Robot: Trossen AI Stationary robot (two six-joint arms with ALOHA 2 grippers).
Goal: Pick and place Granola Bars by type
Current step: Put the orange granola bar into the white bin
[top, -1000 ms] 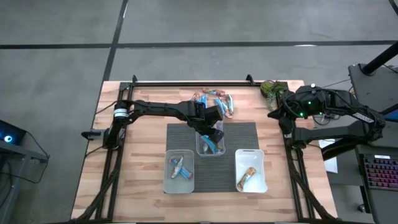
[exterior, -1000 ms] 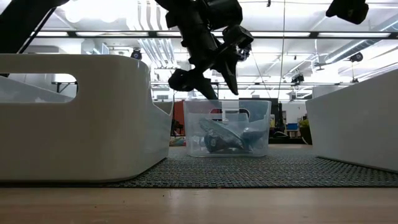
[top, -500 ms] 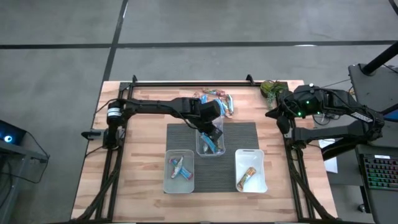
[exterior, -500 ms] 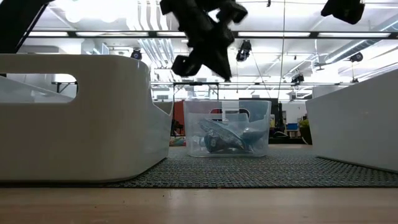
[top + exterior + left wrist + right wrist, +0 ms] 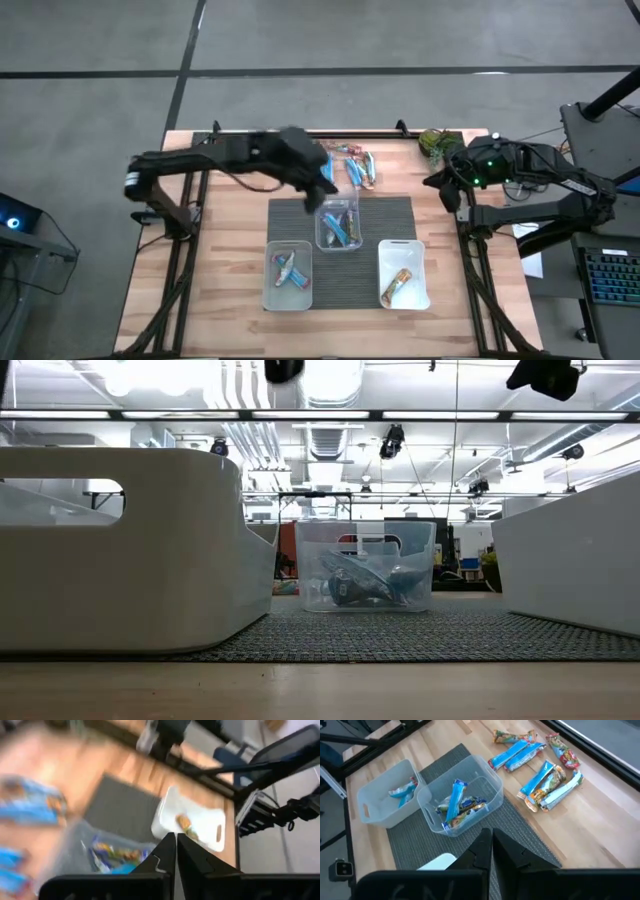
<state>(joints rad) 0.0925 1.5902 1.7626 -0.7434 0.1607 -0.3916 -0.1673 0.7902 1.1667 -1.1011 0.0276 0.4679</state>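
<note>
Several loose granola bars (image 5: 352,165), mostly blue, lie on the wood at the table's far middle; the right wrist view shows them too (image 5: 540,765). Three tubs stand on a grey mat (image 5: 296,215). The middle clear tub (image 5: 338,226) holds blue bars (image 5: 456,805), the left tub (image 5: 288,274) holds bars (image 5: 402,790), and the right white tub (image 5: 403,272) holds an orange bar (image 5: 186,822). My left gripper (image 5: 175,851) is shut and empty, raised above the middle tub's far left corner (image 5: 326,190). My right gripper (image 5: 491,842) is shut and empty, high at the table's right edge (image 5: 438,183).
A small green plant clump (image 5: 435,142) sits at the far right corner. A dark rail (image 5: 310,133) runs along the far edge. Bare wood (image 5: 215,260) lies left of the mat. In the low view the tub walls (image 5: 130,550) stand close in front.
My left gripper, open just above the middle tub a second ago, has shut with nothing in it. It has risen out of the low view and drifted toward the far left, away from the tub. The tubs and bars have stayed put.
</note>
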